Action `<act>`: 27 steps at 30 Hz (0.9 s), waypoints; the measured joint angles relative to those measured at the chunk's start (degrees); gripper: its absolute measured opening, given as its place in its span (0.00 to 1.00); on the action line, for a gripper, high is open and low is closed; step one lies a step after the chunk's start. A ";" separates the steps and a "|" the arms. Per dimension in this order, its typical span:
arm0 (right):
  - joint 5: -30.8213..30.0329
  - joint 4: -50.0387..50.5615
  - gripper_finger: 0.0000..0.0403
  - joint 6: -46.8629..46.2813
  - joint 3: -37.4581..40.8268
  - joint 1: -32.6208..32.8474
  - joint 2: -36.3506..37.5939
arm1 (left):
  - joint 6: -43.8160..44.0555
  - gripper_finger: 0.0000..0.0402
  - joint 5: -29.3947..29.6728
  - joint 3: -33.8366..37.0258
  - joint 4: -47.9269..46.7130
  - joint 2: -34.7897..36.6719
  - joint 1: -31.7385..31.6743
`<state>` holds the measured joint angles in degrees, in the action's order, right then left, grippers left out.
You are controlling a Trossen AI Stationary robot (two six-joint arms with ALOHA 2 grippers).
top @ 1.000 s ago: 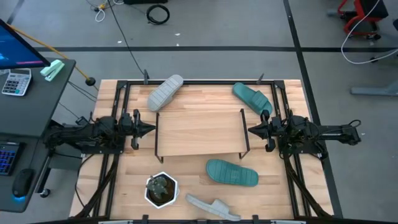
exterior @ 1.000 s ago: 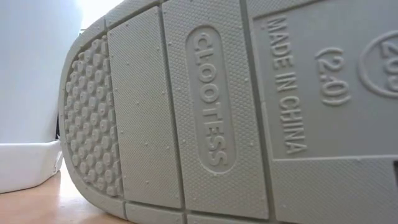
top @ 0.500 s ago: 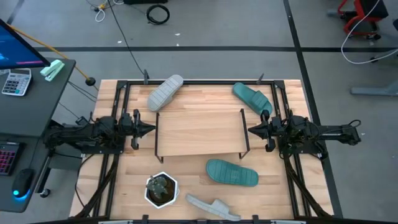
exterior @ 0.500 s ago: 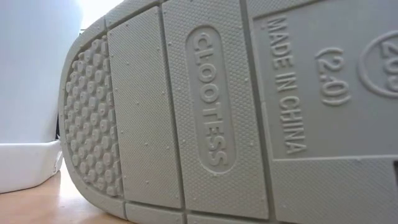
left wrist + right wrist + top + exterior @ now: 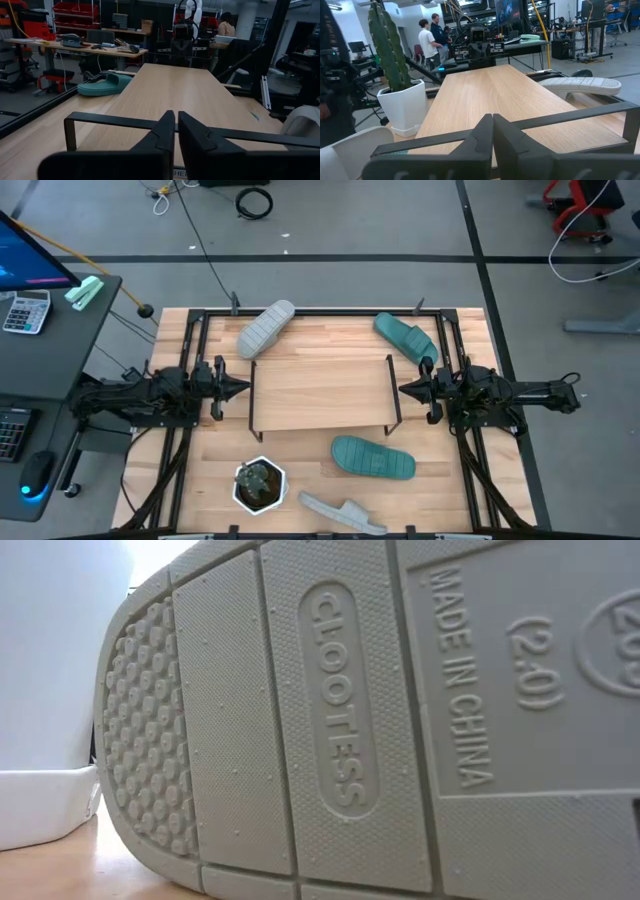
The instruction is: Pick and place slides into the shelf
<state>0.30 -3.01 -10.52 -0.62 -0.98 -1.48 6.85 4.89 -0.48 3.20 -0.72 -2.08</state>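
My left gripper (image 5: 243, 389) rests just off the left end of the shelf (image 5: 320, 393), fingers pressed together on nothing. My right gripper (image 5: 403, 390) mirrors it at the right end, fingers likewise pressed together and empty.

No sandal is on the shelf board. One grey sandal (image 5: 266, 328) lies at the far left corner of the table, one teal sandal (image 5: 405, 338) at the far right corner, just beside my right arm. A second teal sandal (image 5: 373, 458) lies on the near side of the shelf. A second grey sandal (image 5: 342, 513) lies at the near edge, beside the potted plant (image 5: 260, 484), with its sole filling the low view.

Hazards, as I judge them:
- Both grippers sit close to the shelf's black frame; a careless swing may strike it and shift the shelf.
- Reaching for the near grey sandal may tip the plant.
- A grip on the soft strap may let a sandal swing and clip the frame on entry.
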 joint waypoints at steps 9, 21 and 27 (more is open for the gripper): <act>0.00 0.00 0.04 0.00 -0.01 -0.01 0.02 | 0.01 0.09 0.00 -0.01 -0.01 -0.01 0.01; -0.02 -0.02 0.04 0.00 -0.02 0.01 0.02 | 0.00 0.06 0.00 -0.01 -0.02 -0.01 0.00; -0.01 -0.01 0.04 0.00 -0.01 0.00 0.01 | 0.02 0.08 0.00 -0.01 0.00 -0.01 0.01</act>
<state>0.29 -3.02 -10.52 -0.63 -0.98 -1.47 6.87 4.89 -0.49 3.20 -0.72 -2.07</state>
